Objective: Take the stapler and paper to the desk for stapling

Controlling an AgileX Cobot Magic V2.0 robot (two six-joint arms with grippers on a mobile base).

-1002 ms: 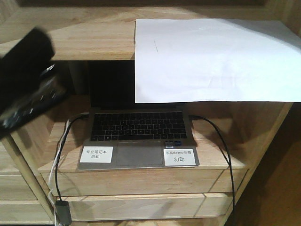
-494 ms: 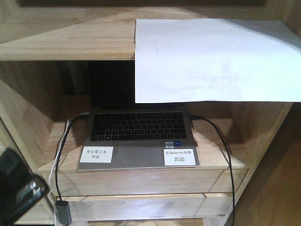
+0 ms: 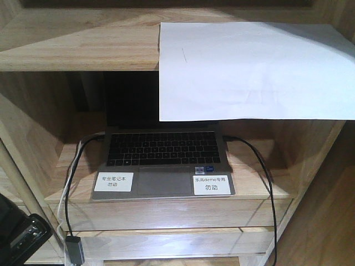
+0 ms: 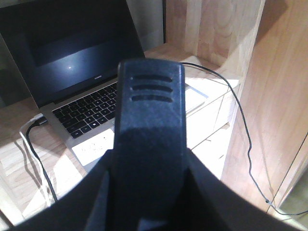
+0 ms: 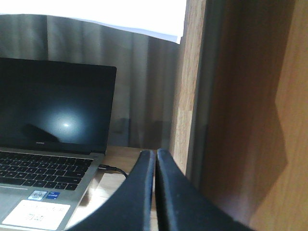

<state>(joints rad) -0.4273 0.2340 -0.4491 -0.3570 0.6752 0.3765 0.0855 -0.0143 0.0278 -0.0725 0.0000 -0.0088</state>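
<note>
The paper [image 3: 249,72], a large white sheet, lies on the upper shelf with its front part hanging over the shelf edge; its lower edge also shows in the right wrist view [image 5: 120,14]. My left gripper [image 4: 151,168] is shut on the stapler [image 4: 151,115], a black body with three slots at its far end, held low, left of the laptop's front left corner. Its orange-red patch is hidden. My right gripper [image 5: 155,156] is shut and empty, low beside the shelf's right upright. The desk is out of view.
An open laptop [image 3: 161,160] with two white labels sits in the shelf's lower bay. Black cables [image 3: 266,177] run from both its sides. The wooden right upright [image 5: 192,96] stands close to my right gripper. Part of my left arm [image 3: 19,238] shows at the bottom left.
My left arm has dropped from the upper left of the front view to its bottom left corner. The paper and laptop have not moved.
</note>
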